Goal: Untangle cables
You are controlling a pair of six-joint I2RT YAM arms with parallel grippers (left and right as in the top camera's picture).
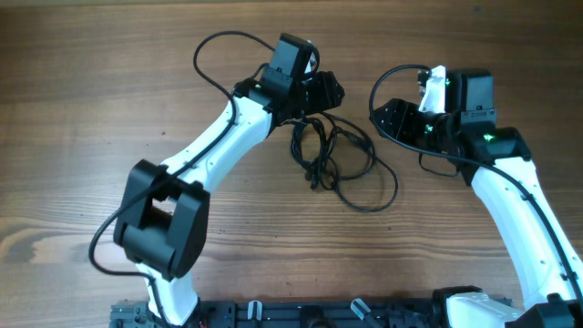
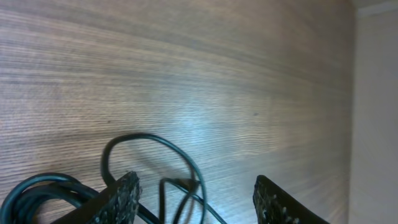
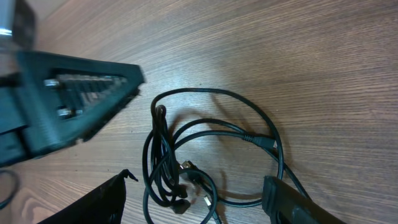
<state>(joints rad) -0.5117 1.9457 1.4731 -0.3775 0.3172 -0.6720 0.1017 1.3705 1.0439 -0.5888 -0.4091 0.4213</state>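
Observation:
The cables [image 1: 332, 155] lie as a loose tangle of thin black loops on the wooden table, between the two arms. My left gripper [image 1: 323, 91] hovers over their upper end. In the left wrist view it [image 2: 196, 202] stands open, with cable loops [image 2: 177, 174] lying on the wood between its fingers [image 2: 124, 196], ungripped. My right gripper [image 1: 393, 118] is to the right of the tangle, apart from it. Its wrist view shows it [image 3: 193, 202] open, with the bundle [image 3: 165, 162] and a silver-tipped plug [image 3: 186, 167] lying between its fingers [image 3: 292, 199].
The thicker black arm wires loop beside each wrist, one at the left [image 1: 205, 55] and one at the right [image 1: 387, 82]. A black base rail [image 1: 319, 314] runs along the table's near edge. A pale strip [image 2: 376, 112] borders the wood in the left wrist view.

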